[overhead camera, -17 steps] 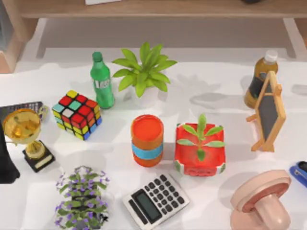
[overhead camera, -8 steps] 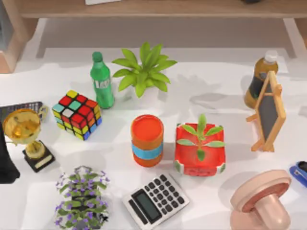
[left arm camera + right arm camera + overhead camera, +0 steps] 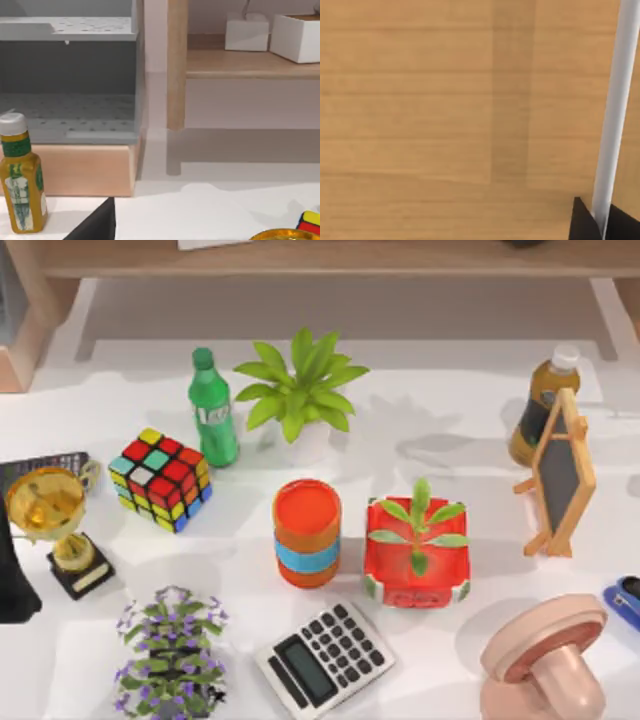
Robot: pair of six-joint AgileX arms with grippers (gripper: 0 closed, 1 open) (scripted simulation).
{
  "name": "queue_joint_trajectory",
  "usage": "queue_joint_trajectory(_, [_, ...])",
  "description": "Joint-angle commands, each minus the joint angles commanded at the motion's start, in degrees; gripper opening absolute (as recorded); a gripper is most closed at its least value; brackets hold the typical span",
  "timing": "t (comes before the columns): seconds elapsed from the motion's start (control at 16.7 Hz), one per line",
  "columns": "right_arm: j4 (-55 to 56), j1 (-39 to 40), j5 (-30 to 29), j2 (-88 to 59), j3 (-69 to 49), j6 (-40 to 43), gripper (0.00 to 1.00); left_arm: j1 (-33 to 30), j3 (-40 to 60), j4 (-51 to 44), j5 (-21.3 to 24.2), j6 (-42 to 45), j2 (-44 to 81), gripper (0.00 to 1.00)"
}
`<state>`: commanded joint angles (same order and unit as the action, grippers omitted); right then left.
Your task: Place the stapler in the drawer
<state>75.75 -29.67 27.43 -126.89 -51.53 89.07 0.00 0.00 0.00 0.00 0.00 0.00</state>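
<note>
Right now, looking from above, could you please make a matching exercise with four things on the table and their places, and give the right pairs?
Things:
1. stapler
2. calculator
3. green bottle
4. gold trophy

Places:
A. left edge of the table
B. right edge of the table, cut off by the frame
C. far side, left of the leafy green plant
D. near edge, in front of the orange cup

Pairs: 1-B, 2-D, 3-C, 4-A
</note>
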Motion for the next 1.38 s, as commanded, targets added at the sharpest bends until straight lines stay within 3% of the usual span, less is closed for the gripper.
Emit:
queue_joint_trajectory(0.36, [6.33, -3.95, 4.01, 4.3, 11.14, -0.11, 0.0, 0.0, 0.0, 0.0, 0.0, 0.0, 0.0, 1.0])
queue_joint_trajectory(0.66, [6.88, -4.17, 4.23, 4.46, 11.55, -0.09, 0.0, 0.0, 0.0, 0.0, 0.0, 0.0, 0.0, 1.0])
queue_joint_trajectory(1.08, [14.02, -10.42, 10.59, 8.33, 22.8, -0.16, 0.0, 0.0, 0.0, 0.0, 0.0, 0.0, 0.0, 1.0])
queue_joint_trajectory(1.38, [14.78, -11.08, 11.22, 8.76, 23.73, -0.18, 0.0, 0.0, 0.0, 0.0, 0.0, 0.0, 0.0, 1.0])
